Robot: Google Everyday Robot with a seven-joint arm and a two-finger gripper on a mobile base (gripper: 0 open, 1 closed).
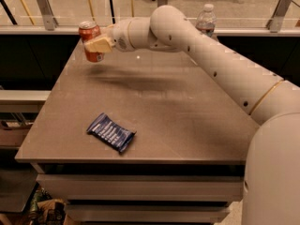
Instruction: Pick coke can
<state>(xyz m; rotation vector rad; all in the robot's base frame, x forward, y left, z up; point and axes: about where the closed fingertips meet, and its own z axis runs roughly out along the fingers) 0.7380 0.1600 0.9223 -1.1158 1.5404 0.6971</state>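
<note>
The coke can [90,35] is a small red-orange can with a silver top, at the far left of the grey table [178,107]. My gripper [96,44] is shut on the can, its cream finger across the can's front. The can hangs clear above the table top, with its shadow on the surface below. The white arm reaches in from the right across the back of the table.
A flat blue snack packet [110,132] lies near the table's front left. A clear water bottle [206,20] stands at the back right edge, behind the arm. A glass railing with metal posts runs behind the table.
</note>
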